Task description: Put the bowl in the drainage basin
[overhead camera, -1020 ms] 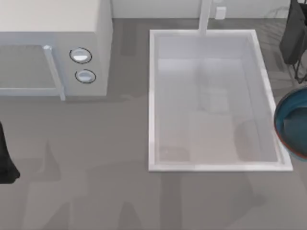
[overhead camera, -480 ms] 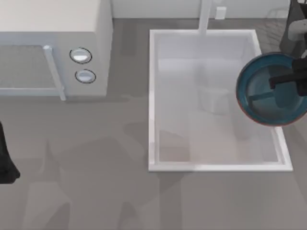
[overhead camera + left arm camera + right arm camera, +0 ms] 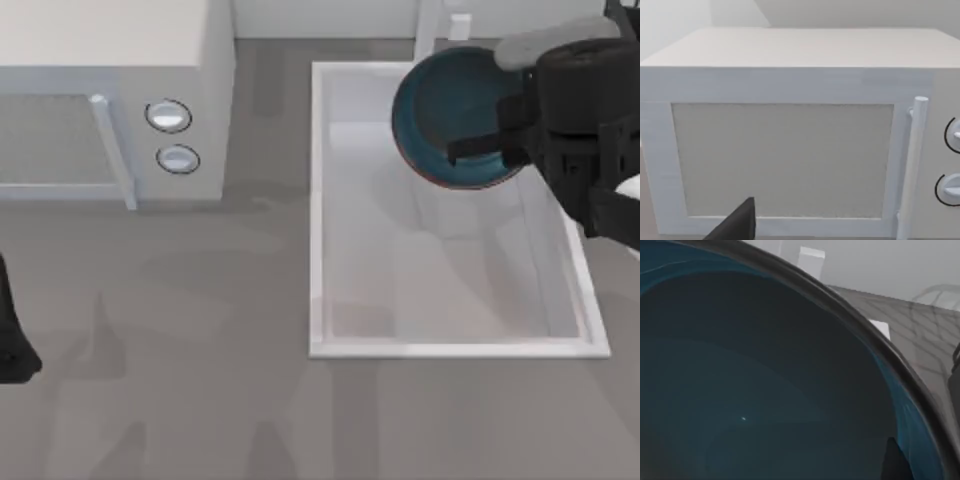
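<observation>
Bowl [image 3: 450, 115] (empty) held above drainage basin [image 3: 318, 200].

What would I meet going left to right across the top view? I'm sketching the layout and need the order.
Left arm parked at the edge → microwave → its two knobs → drainage basin near rim → bowl held over the basin → right claw on the bowl's rim.

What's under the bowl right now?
The bowl, held by the right tool, hangs over the far end of the drainage basin. Bare white basin floor shows around it; the patch directly beneath is covered by the bowl.
</observation>
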`<state>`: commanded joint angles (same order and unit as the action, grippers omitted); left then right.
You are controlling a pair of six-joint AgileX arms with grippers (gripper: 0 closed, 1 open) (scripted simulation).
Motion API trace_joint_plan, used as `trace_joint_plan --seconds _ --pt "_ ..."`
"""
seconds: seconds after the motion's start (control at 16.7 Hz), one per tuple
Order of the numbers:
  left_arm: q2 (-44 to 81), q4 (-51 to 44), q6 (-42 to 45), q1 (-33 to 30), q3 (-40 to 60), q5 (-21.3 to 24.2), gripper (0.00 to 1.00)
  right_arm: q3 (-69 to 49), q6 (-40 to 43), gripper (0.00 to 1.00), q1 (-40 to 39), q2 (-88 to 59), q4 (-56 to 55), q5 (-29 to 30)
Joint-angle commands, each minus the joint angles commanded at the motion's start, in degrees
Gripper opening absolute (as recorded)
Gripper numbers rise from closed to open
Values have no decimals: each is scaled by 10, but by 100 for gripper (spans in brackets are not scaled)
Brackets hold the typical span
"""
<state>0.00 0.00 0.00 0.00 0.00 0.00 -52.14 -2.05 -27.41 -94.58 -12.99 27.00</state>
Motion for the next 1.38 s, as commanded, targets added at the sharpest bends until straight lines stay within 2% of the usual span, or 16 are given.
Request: trace_joint_plan --seconds 0.24,0.42,0.6,1.08,1.38 --pt "0 0 0 0 0 0 100 63 5 0 -55 5 -219 65" --pt "0 0 0 0 0 0 100 97 8 0 -83 19 -322 99" --pt "0 0 0 0 0 0 100 114 9 0 -97 27 -371 116" --pt "0 0 0 0 0 0 100 115 8 0 -97 5 -395 117" --pt "0 0 0 0 0 0 100 133 8 0 -101 -133 -551 123"
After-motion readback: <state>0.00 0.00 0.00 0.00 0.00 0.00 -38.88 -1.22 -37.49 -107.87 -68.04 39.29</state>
